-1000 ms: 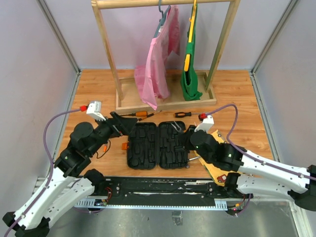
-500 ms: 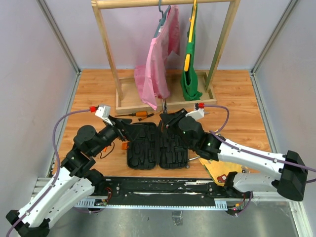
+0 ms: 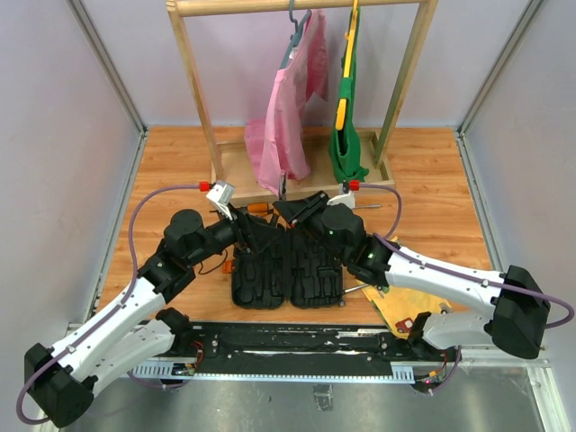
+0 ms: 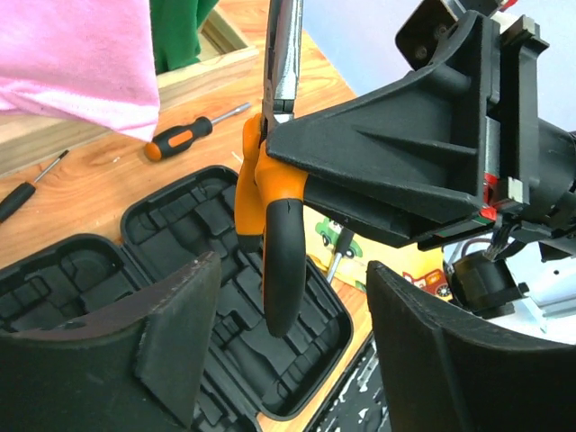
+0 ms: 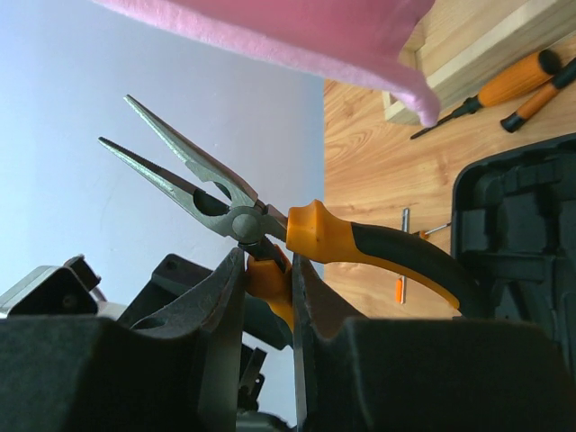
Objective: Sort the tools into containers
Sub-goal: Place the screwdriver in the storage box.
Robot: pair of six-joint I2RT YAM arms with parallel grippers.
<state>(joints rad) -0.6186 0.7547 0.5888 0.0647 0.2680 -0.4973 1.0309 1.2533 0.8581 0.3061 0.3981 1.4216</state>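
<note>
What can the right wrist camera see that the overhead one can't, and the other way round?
Right wrist only: the needle-nose pliers close up, toothed tips apart, one handle pinched in the right gripper. Overhead only: the green garment and the yellow board. Both: the open black tool case, the pink garment and the wooden table.

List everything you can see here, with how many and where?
pliers: one, orange and black handles, held in the air near the case's far edge
case: one, black, open at the table's middle
screwdrivers: at least two, orange and black, lying beyond the case
picture board: one, yellow, right of the case
rack: one, wooden, at the back
pink garment: one, hanging on the rack
green garment: one, hanging on the rack
table: one, wooden
left gripper: one, black, open beside the pliers
right gripper: one, black, shut on the pliers
</note>
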